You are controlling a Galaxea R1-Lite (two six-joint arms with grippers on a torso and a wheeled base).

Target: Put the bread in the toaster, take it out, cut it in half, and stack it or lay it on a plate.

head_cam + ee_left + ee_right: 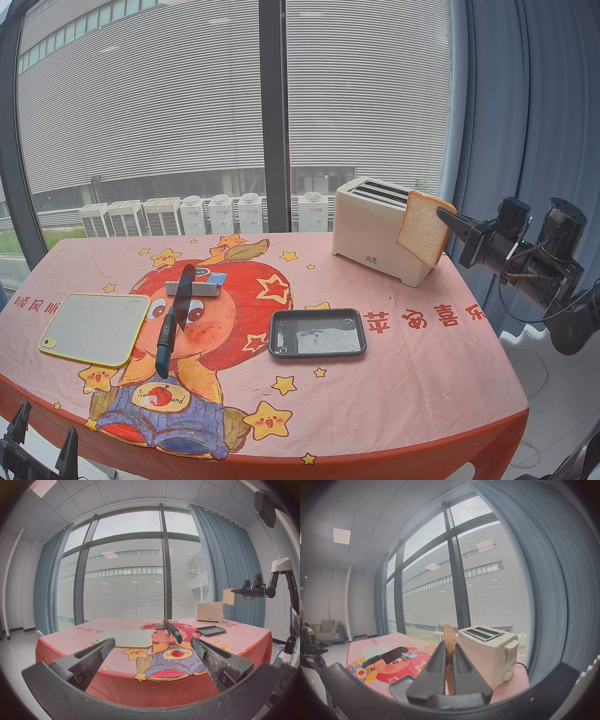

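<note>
A slice of bread [423, 227] [449, 638] hangs upright in the air beside the right end of the white toaster [375, 229] [489, 653], mostly above the level of its two top slots. My right gripper [451, 220] [449, 652] is shut on the bread's edge. The toaster stands at the table's back right. My left gripper [153, 647] is open and holds nothing, low off the table's front left corner [40, 440]. A knife [175, 316] with a dark blade and teal handle leans on a small rest [192, 288].
A light cutting board [95, 327] with a yellow rim lies at the left. A dark rectangular tray [317, 333] sits in the middle of the table. Blue curtains [525, 125] hang behind the right arm. A window runs along the table's far edge.
</note>
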